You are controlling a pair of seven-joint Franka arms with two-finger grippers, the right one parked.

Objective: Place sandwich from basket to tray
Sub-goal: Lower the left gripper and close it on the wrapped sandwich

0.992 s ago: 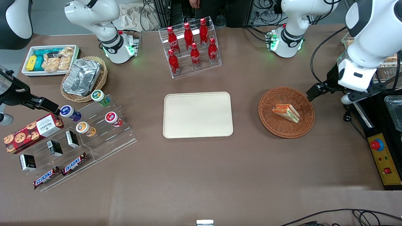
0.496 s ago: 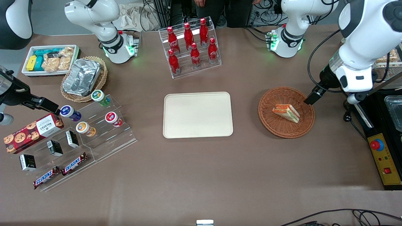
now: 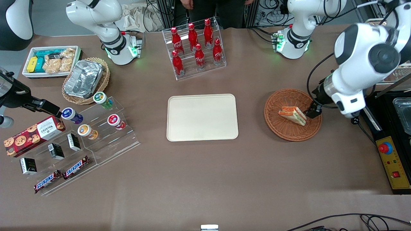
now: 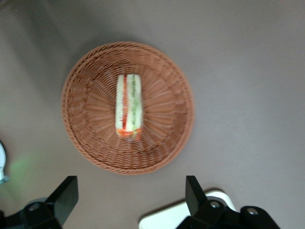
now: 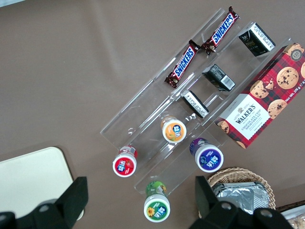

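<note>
The brown table carries the cream tray at its middle, with nothing on it. Toward the working arm's end lies the reddish-brown basket, holding the sandwich near its centre. The gripper hangs over the basket's rim just beside the sandwich, fingers spread wide and grasping nothing.

Farther from the front camera than the tray, a clear rack holds red Coca-Cola bottles. Toward the parked arm's end, a clear stepped stand bears small tubs, dark boxes and two Snickers bars; a red Walkers cookie box lies beside it. A tan basket holds a foil container.
</note>
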